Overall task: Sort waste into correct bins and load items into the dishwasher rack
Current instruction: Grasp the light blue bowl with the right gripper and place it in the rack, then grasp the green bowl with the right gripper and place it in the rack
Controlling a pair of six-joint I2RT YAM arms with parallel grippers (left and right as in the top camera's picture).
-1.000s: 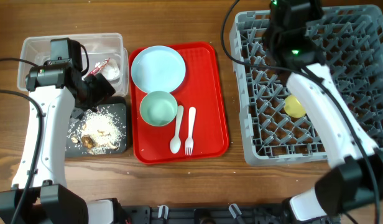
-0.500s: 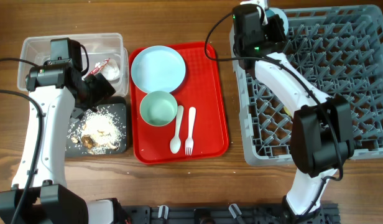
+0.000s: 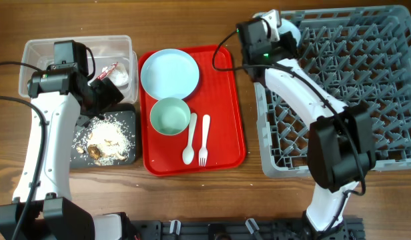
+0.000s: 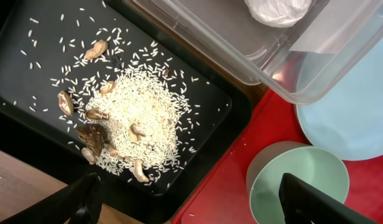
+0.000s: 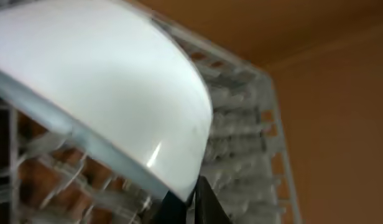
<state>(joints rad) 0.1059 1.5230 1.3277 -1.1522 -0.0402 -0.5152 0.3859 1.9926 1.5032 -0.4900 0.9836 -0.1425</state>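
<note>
Waste, apparently sorted: the crumpled red-and-white wrapper (image 3: 107, 69) lies in the clear tub (image 3: 35, 50) at upper left of the overhead frame, beside a white crumpled item (image 4: 272, 9) of unclear kind. The rice and brownish scraps (image 4: 135, 118) are heaped in the black tray (image 3: 129, 119) directly below the tub, with loose grains scattered around the heap. Nothing that reads as waste shows on the red serving tray (image 3: 225, 100). Items, one in hand: the right gripper (image 5: 188, 205) sits at the upper left corner of the dishwasher rack (image 3: 365, 80), its fingers seemingly clamped on the rim of the light blue bowl (image 5: 110, 74), which tilts open side down over the pegs and does not look seated. Items not yet loaded, all on the red serving tray in mid-frame: the light blue plate (image 3: 169, 73) at the top, the pale green bowl (image 3: 169, 117) below it, and the white spoon (image 3: 189, 143) and white fork (image 3: 203, 141) side by side at lower right. The small yellow cup is not seen, as the right arm covers part of the rack. The left gripper (image 4: 194, 202) hangs over the upper part of the black tray, fingers wide apart and empty. Estimate: waste done, loading roughly at its start.
</note>
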